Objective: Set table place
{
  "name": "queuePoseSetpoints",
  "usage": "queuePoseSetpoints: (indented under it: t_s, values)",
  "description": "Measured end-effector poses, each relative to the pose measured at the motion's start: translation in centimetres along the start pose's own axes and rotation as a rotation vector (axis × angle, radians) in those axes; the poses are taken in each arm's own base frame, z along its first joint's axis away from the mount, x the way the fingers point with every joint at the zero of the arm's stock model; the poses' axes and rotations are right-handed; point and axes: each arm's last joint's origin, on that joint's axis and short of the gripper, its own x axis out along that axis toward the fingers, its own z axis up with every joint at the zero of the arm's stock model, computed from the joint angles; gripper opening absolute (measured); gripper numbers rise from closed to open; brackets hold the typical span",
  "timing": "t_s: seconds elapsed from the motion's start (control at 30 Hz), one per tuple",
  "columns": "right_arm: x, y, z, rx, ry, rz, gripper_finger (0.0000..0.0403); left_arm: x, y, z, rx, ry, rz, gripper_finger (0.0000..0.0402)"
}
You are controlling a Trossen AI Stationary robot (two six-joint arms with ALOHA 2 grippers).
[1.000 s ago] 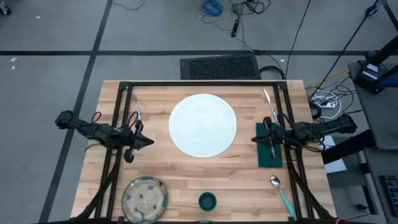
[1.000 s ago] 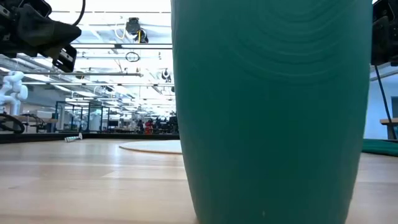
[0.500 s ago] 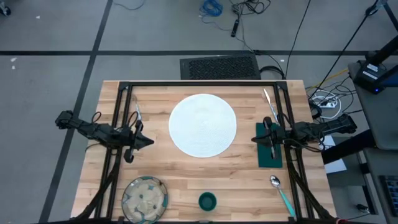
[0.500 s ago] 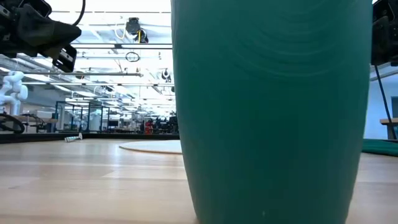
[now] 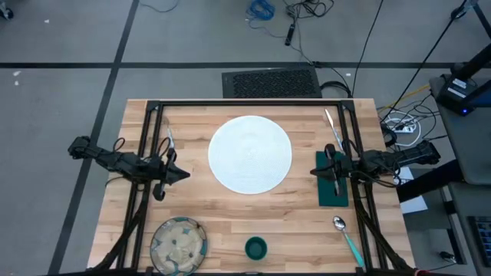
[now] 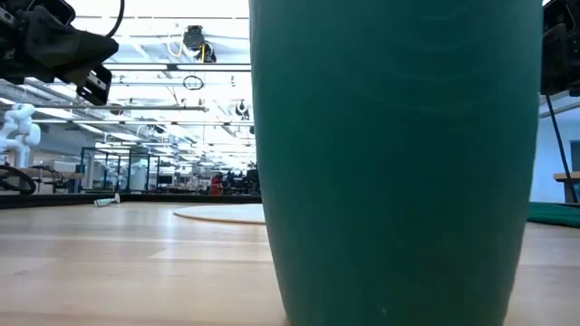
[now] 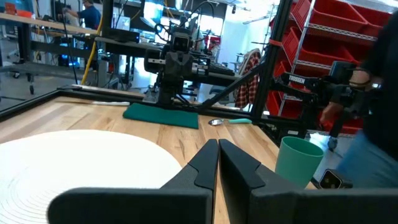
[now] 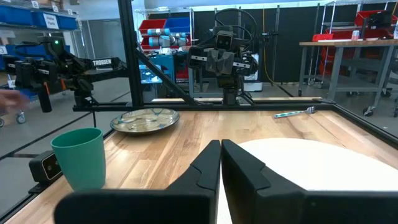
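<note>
- The table [image 5: 230, 207] is a light wooden top with a black frame, its long sides running left to right in the high view.
- The white placemat [image 5: 250, 153] lies flat in the middle of the table, toward the far edge.
- The left gripper [image 5: 184, 174] hangs just left of the placemat, fingers pressed together and holding nothing, pointing toward the placemat.
- The right gripper [image 5: 314, 172] hangs just right of the placemat, above the far end of the napkin [image 5: 333, 191], fingers likewise pressed together and empty, pointing back at the left one.
- The dark green napkin lies right of the placemat, its long axis running from far edge to near edge.
- The knife [image 5: 332, 131] lies beyond the napkin near the far right corner, slanted, its long axis running roughly far to near.
- The fork [image 5: 168, 141] lies left of the placemat, long axis roughly far to near.
- The spoon [image 5: 347, 238] sits near the near right corner, bowl end toward the napkin, teal handle slanting to the near edge.
- The speckled plate [image 5: 179, 243] rests at the near left, face up.
- The green cup [image 5: 255, 248] stands upright at the near edge, between plate and spoon.
</note>
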Motion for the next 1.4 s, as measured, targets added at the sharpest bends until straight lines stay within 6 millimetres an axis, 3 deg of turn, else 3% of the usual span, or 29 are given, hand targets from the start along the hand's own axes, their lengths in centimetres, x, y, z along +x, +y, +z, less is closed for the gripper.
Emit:
queuePoseSetpoints:
  t_s: [0.5,0.67,0.77,0.9,1.07,1.4]
  values:
    - [0.0,0.0,0.0,0.000,0.000,0.001,0.0000,0.0,0.0,0.0,0.006,-0.001,0.003,0.0000]
    - [0.0,0.0,0.0,-0.015,0.000,-0.003,0.0000,0.0,0.5,0.3,0.096,-0.034,0.163,0.0000]
    - [0.0,-0.1,0.0,-0.068,-0.004,-0.018,0.0000,-0.1,0.6,0.7,0.058,-0.087,0.220,0.0000]
    - [0.0,0.0,0.7,0.015,-0.069,-0.015,0.0000,-0.4,0.5,2.4,-0.007,-0.150,0.256,0.0000]
    - [-0.7,0.0,3.7,0.029,-0.133,-0.024,0.0000,-0.9,0.1,5.8,0.001,-0.207,0.254,0.0000]
    - [-3.2,-0.3,14.5,-0.026,-0.111,-0.135,0.0000,-0.5,-1.2,15.8,0.168,-0.219,0.370,0.0000]
